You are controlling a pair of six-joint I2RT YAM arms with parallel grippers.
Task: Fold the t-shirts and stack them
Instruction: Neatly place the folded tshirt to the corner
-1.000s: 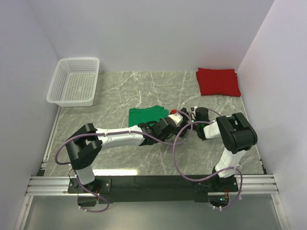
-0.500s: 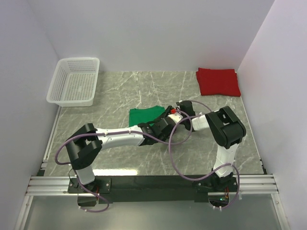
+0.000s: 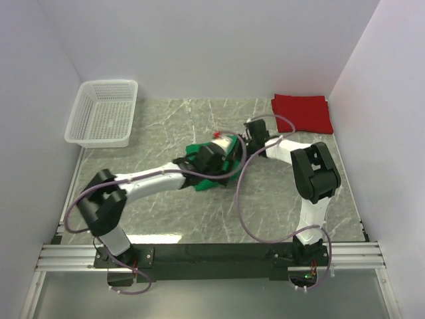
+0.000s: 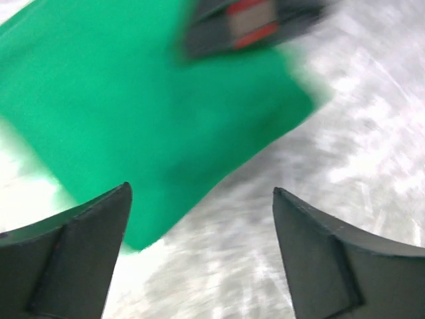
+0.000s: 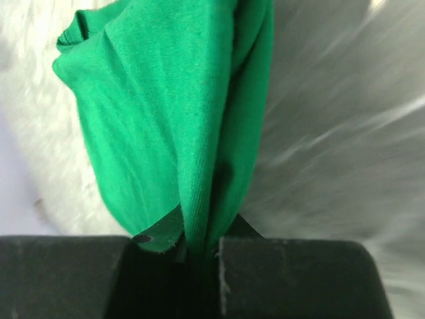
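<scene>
Hovering left pincer is released, fingers spread wide just above the green t-shirt, which lies bunched on the tabletop, nearer than the white basket and to its right. Right pincer is clenched on a fold of that shirt, on the side away from the basket. Red t-shirt lies folded flat, far right of the basket, level with it at the back.

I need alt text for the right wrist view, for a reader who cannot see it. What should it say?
The right gripper is shut on a bunched fold of the green shirt, which fills the upper left of the view. Behind it, the grey marble table is blurred.
</scene>
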